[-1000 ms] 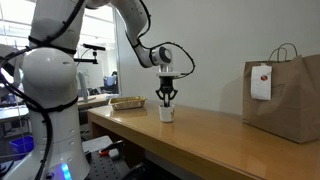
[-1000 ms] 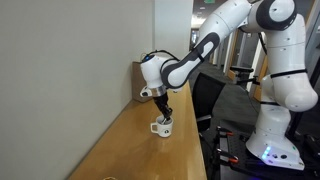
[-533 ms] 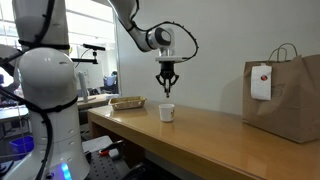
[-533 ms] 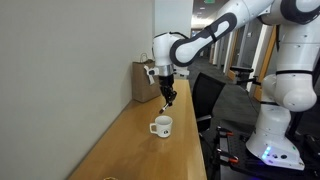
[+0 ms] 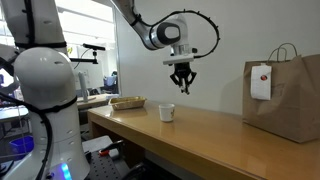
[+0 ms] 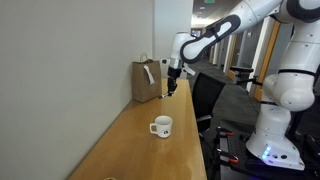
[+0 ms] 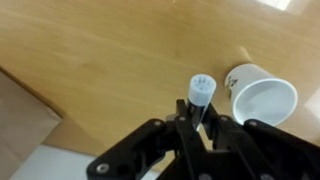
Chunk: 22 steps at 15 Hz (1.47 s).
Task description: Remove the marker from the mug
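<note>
Marker (image 7: pixel 200 95) is clamped between the gripper's fingers (image 7: pixel 182 122), standing up out of the pinch with its pale round end toward the wrist camera. It is fully out of the mug (image 7: pixel 262 98) and held in the air. In the wrist view the mug sits just beside the marker's end, open mouth up, on the wooden table (image 7: pixel 90 60). The gripper (image 7: pixel 200 120) has both fingers closed in on the marker's shaft.

In both exterior views the marker is a small thin thing at the gripper's fingertips. The gripper (image 5: pixel 182 86) hangs well above the table (image 5: pixel 210 140), off to the side of the mug (image 5: pixel 166 112) toward the brown paper bag (image 5: pixel 285 95). In the exterior view from the far end, the gripper (image 6: pixel 172 88) is well above the mug (image 6: pixel 162 126) and nearer the bag (image 6: pixel 146 80).

Versus 1.0 s ago: the gripper was down at the mug's mouth. Half a second ago it was straight above the mug, lower than now. It has since gone higher and shifted sideways toward the bag. The mug has not moved. The tan tray (image 5: pixel 128 102) stays at the table's end, well apart from the gripper.
</note>
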Tool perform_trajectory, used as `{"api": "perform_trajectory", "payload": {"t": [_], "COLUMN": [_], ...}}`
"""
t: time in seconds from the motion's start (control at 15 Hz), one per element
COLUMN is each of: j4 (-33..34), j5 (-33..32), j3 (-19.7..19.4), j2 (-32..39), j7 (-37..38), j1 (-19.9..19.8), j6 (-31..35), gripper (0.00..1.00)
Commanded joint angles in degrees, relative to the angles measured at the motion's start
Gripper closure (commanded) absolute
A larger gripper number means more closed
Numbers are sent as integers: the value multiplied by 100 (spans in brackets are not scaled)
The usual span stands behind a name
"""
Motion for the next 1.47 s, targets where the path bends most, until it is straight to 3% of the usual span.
{"api": "perform_trajectory", "payload": {"t": [0.0,0.4,0.8,0.87,1.0,1.2,1.4], "j4": [-226,-103,88,118,139,114,117], "j5": [243,292,63,75,86,-19,-395], "j3": [-84,72,183,211,272,295,232], "j2": [326,1375,1854,1884,1875,1742,1399], "j7": [558,1032,1430,1406,1352,1427,1898], "j1": [-19,-116,-228,-255,-298,-264,-117], "j6": [1144,1764,1995,1941,1857,1790,1322], "gripper": [95,95,95,55,47,25,3]}}
